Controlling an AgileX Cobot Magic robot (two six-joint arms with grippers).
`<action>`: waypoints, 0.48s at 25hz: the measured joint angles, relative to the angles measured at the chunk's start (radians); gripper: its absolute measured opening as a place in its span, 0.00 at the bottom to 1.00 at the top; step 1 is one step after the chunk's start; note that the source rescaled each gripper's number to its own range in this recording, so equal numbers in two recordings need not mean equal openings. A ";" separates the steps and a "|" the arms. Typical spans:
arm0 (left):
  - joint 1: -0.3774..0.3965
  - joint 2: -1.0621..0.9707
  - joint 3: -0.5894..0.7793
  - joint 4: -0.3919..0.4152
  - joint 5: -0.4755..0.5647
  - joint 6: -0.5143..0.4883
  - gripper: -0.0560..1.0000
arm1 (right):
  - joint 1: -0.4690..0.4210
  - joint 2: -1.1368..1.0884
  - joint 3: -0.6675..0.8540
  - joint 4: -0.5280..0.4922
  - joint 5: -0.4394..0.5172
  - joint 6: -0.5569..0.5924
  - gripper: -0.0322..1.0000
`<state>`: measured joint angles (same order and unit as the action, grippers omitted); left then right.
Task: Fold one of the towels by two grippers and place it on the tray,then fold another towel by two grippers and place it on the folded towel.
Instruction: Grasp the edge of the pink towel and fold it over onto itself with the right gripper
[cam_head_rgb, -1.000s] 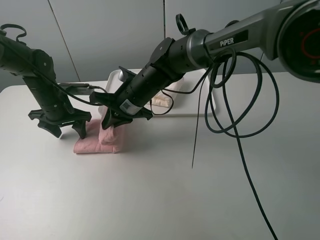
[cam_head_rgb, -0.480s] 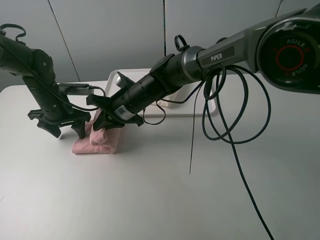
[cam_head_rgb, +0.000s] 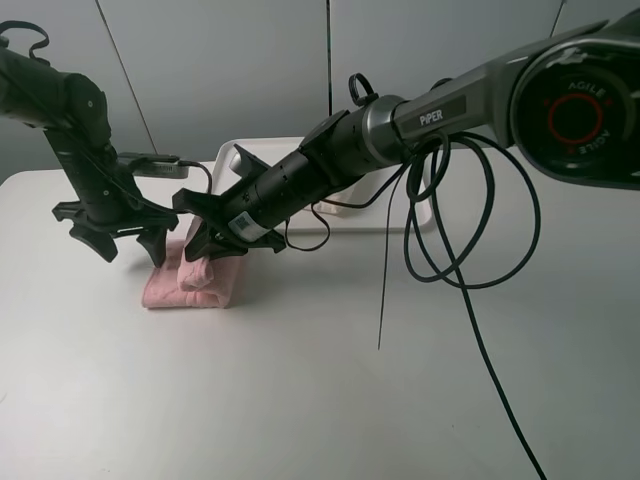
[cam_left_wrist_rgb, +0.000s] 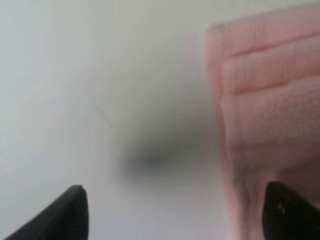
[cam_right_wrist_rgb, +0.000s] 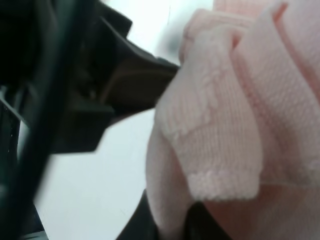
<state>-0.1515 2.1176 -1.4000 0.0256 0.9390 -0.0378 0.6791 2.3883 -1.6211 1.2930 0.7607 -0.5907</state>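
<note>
Both arms are matte black tubes with rounded joint housings. The right arm (cam_head_rgb: 420, 105) carries white lettering on a grey link, a white label nearer the fingers (cam_head_rgb: 200, 247), and a round cap with a red ring. Loose black cables (cam_head_rgb: 450, 230) loop from it. The left arm (cam_head_rgb: 75, 130) ends in black, splayed, wedge-shaped fingers (cam_head_rgb: 155, 245).

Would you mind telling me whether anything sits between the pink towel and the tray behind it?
Only the right arm itself: it reaches across the tray down to the pink towel, which its right gripper pinches. Nothing else visible blocks that short stretch of table.
</note>
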 joint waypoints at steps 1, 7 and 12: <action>0.000 0.000 -0.018 -0.005 0.014 0.008 0.91 | 0.000 0.000 0.000 0.000 0.000 0.000 0.06; 0.000 0.000 -0.146 -0.026 0.102 0.045 0.91 | 0.000 0.000 0.000 0.000 0.000 -0.007 0.06; 0.000 0.000 -0.259 -0.078 0.195 0.121 0.91 | 0.000 0.000 0.000 0.000 0.000 0.008 0.06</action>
<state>-0.1515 2.1176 -1.6590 -0.0519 1.1342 0.0828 0.6791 2.3883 -1.6211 1.2930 0.7607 -0.5823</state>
